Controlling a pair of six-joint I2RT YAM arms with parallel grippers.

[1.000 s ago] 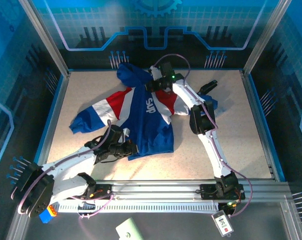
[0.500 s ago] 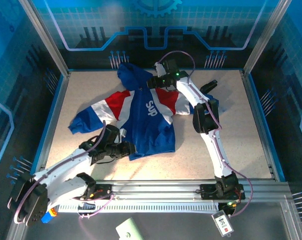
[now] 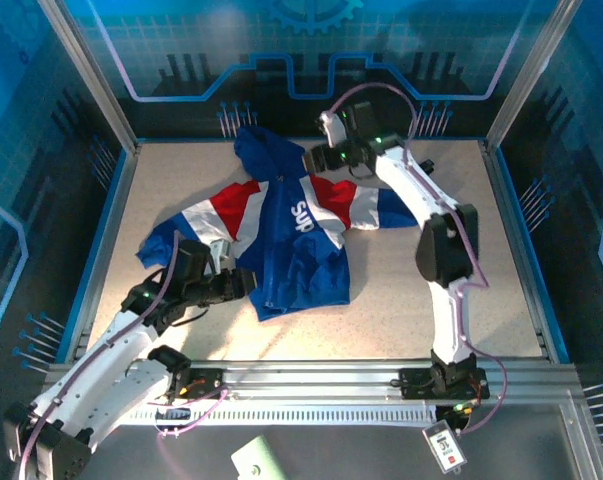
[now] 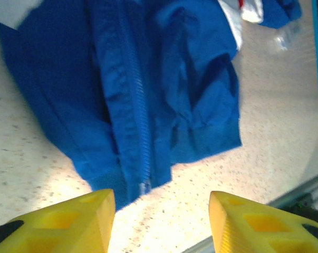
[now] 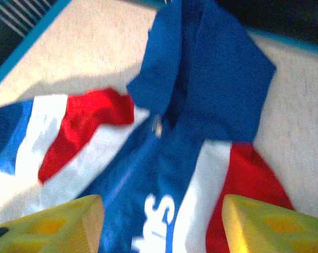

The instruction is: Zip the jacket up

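Where the jacket (image 3: pixel 291 235) lies: spread on the table (image 3: pixel 511 250), hem just ahead of left gripper (image 4: pixel 161 211), collar ahead of right gripper (image 5: pixel 161 213).
Left gripper: fingers apart, empty.
Right gripper: fingers apart, empty.

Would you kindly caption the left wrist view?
Left gripper, open, facing the blue jacket's zipper bottom on the speckled table.

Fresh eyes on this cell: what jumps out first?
The royal-blue jacket with red and white chest panels lies spread on the table, with its hood toward the far wall. The left gripper hovers open just off the hem, in line with the zipper. The right gripper hangs open above the collar.
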